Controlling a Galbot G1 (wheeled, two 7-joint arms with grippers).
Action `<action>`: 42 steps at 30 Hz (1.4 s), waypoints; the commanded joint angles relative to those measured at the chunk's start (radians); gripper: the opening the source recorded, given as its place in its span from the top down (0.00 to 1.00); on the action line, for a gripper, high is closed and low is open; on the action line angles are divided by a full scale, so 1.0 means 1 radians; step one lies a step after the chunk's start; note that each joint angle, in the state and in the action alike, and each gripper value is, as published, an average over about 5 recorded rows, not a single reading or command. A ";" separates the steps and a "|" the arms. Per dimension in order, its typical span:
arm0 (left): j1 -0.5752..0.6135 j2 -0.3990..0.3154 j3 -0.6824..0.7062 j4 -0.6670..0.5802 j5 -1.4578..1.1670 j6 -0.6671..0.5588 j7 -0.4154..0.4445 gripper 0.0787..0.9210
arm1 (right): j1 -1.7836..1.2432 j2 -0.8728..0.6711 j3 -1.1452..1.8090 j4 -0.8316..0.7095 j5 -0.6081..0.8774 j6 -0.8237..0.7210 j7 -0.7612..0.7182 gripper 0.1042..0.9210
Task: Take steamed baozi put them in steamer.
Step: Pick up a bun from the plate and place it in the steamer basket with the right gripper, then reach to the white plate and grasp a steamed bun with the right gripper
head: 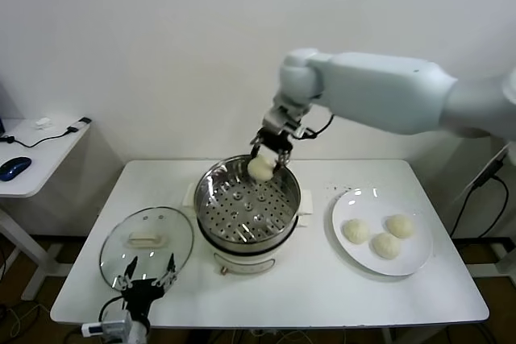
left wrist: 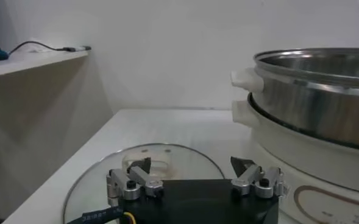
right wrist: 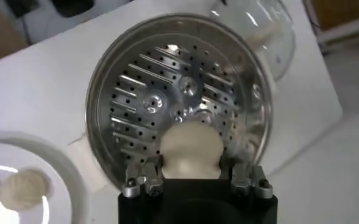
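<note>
My right gripper (head: 266,155) is shut on a cream-white baozi (head: 260,168) and holds it above the far rim of the steamer (head: 211,187), over the perforated tray. In the right wrist view the baozi (right wrist: 190,150) sits pinched between the fingers (right wrist: 144,175), above the tray of the steamer (right wrist: 136,103). Three more baozi (head: 356,231) (head: 399,225) (head: 386,245) lie on the white plate (head: 415,265) at the right. My left gripper (head: 147,272) is open and empty, low at the table's front left, over the glass lid (head: 133,255).
The glass lid (left wrist: 100,176) with a white handle lies flat left of the steamer's base (left wrist: 301,173). A side table (head: 36,151) with a blue mouse and cable stands far left. The plate (right wrist: 63,176) shows in the right wrist view.
</note>
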 commanded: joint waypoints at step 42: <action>0.010 -0.007 0.006 -0.024 0.020 0.004 -0.016 0.12 | 0.207 -0.172 -0.221 -0.072 0.378 0.011 -0.070 0.12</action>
